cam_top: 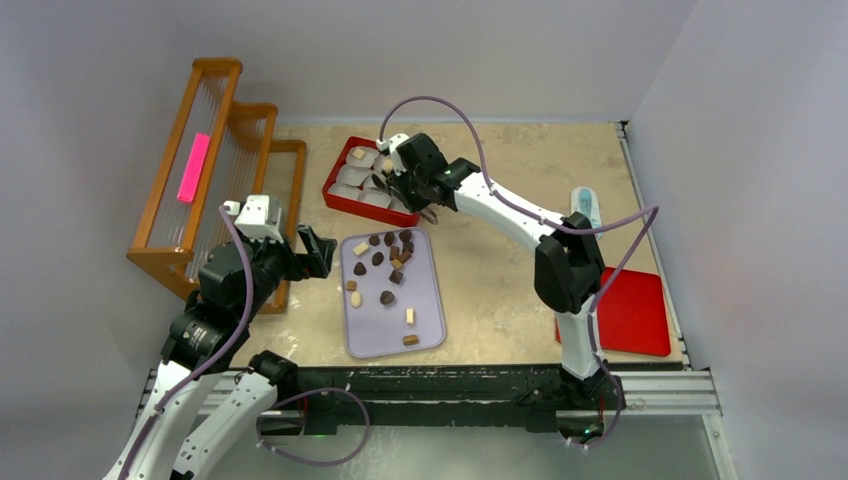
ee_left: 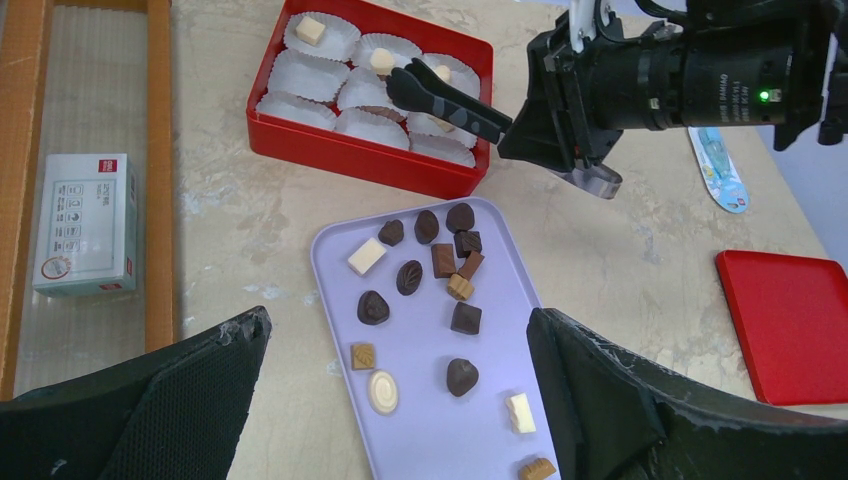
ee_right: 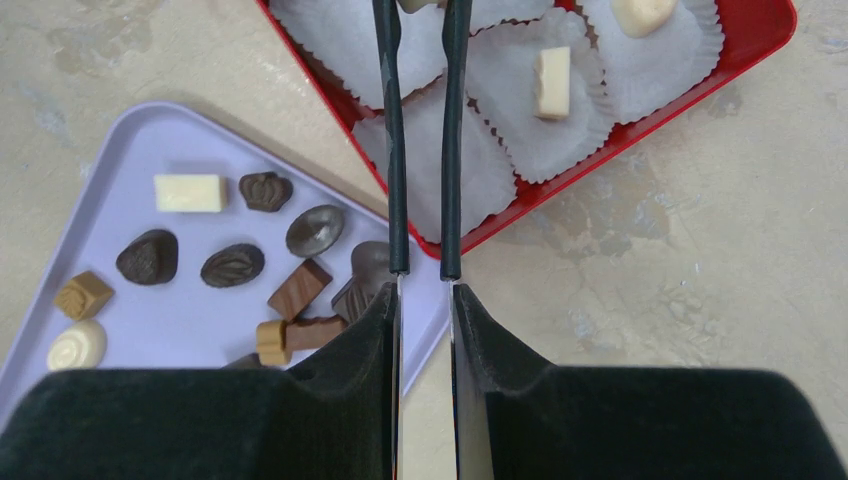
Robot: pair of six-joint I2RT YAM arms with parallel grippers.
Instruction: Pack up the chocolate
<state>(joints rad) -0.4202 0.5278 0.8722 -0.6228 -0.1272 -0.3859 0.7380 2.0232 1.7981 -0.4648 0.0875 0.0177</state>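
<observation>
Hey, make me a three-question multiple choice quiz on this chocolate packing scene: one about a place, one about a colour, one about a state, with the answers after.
1. The tips of the black tongs are over:
A a glass jar
B the red box
C a blue bowl

2. The tray under the loose chocolate is:
A lavender
B orange
C green

3. The left gripper is:
A shut on a chocolate
B shut on a spoon
C open and empty

Answers:
1 B, the tips hang above the paper cups in the box.
2 A, the left wrist view shows its pale purple floor.
3 C, its jaws stand wide apart and hold nothing.
</observation>
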